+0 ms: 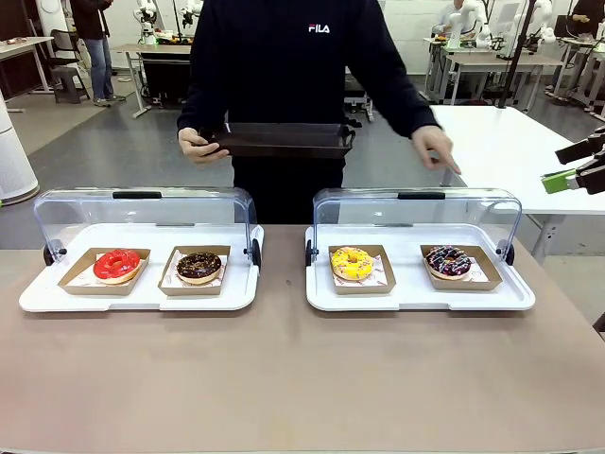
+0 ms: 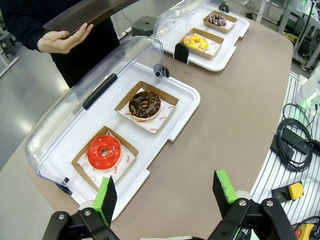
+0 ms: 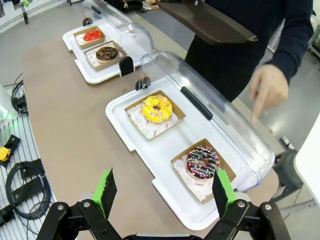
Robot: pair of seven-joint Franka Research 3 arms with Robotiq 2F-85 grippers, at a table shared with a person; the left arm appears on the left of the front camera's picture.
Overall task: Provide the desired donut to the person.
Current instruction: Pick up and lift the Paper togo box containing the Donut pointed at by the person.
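The person (image 1: pixel 284 57) in a black FILA sweatshirt stands at the far side, holding a dark tray (image 1: pixel 281 140) in one hand. Their other hand (image 1: pixel 437 149) points down over the right display case, above the dark sprinkled donut (image 1: pixel 447 261). A yellow donut (image 1: pixel 352 263) lies in the same case. The left case holds a red donut (image 1: pixel 116 266) and a chocolate donut (image 1: pixel 198 267). My left gripper (image 2: pixel 167 192) hangs open above the table's near edge by the red donut (image 2: pixel 104 152). My right gripper (image 3: pixel 164 189) is open to the right of the right display case; its green pad (image 1: pixel 560 181) shows at the right edge.
Both white display trays (image 1: pixel 416 301) have their clear lids (image 1: pixel 142 213) swung open toward the person. Each donut sits in a brown paper box. Cables and a yellow button box (image 2: pixel 295 190) lie beside the table. The near half of the brown tabletop (image 1: pixel 284 378) is bare.
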